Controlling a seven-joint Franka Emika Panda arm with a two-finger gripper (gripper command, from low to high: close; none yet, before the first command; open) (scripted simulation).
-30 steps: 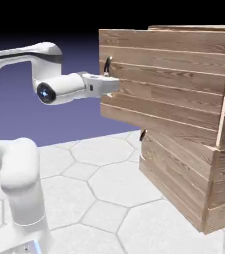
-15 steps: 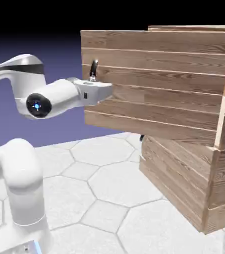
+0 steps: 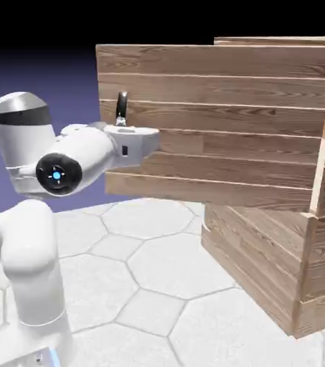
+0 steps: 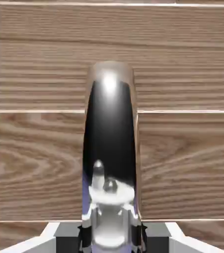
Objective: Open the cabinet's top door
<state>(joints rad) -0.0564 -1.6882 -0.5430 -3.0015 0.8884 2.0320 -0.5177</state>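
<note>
So from where I'm standing the top door (image 3: 215, 129) is already swung a good way out from the cabinet (image 3: 280, 251), its handle edge sticking out well past the cabinet's front corner toward the robot, hinge side looks to be back at the cabinet's right corner post. The lower panel (image 3: 255, 251) under it sits flush and shut; I can't make out its own handle from here. The gripper (image 3: 126, 136) is right up against the door's free edge, and the little dark handle (image 3: 122, 107) pokes up just above it. In the hand view the handle (image 4: 110, 128) fills the middle as a dark shiny curved bar running up between the fingertips, with the door planks (image 4: 183, 163) right behind it. The jaws look pinched tight on the handle, basically as closed as they go with it caught between them. So I'd say the grab is done and the pull is well underway, maybe more than halfway, hard to say exactly since I can't see into the gap behind the door. What's left, I reckon, is dragging that edge further out from the cabinet until the door's properly open, then letting go.
</note>
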